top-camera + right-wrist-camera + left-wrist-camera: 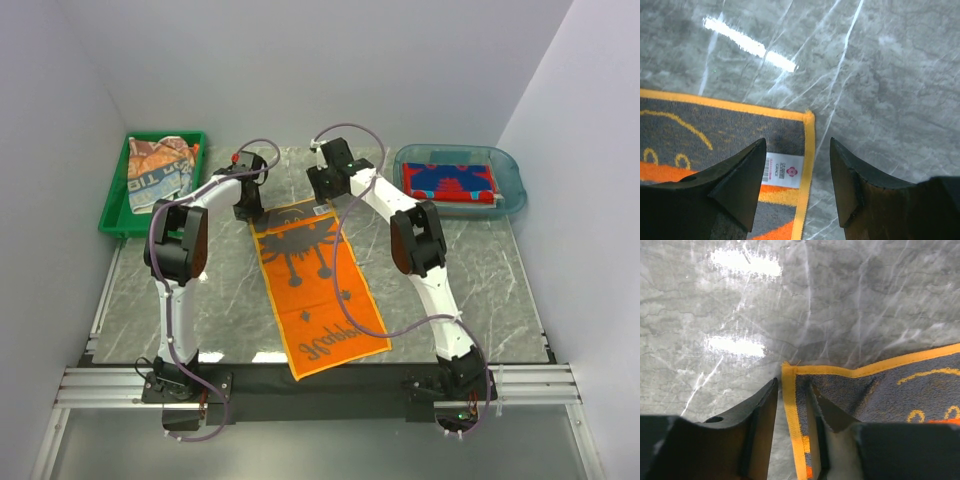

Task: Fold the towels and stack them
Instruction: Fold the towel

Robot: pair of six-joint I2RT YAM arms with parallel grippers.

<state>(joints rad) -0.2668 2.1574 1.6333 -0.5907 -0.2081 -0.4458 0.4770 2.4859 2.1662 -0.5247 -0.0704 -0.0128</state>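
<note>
Orange-grey towel (318, 285), grey marbled table (500, 290)

Nothing here reads cleanly to me. The long orange and dark grey terry towel (318, 285) carries one dark word in looping script (338, 345) near its near end. It is upside down from above and too small for me to spell.

In my right wrist view, a small white sewn-in label (782, 171) at the towel's corner shows a pink-red flower emblem beside tiny print, too blurred to read.

In the green plastic tray (115, 215), the crumpled towel (157, 175) bears pale block letters on a blue band, with only fragments showing.

The red cloth (450, 182) in the clear blue plastic tub (510, 195) has blue marks; whether they are letters, I cannot tell.
</note>
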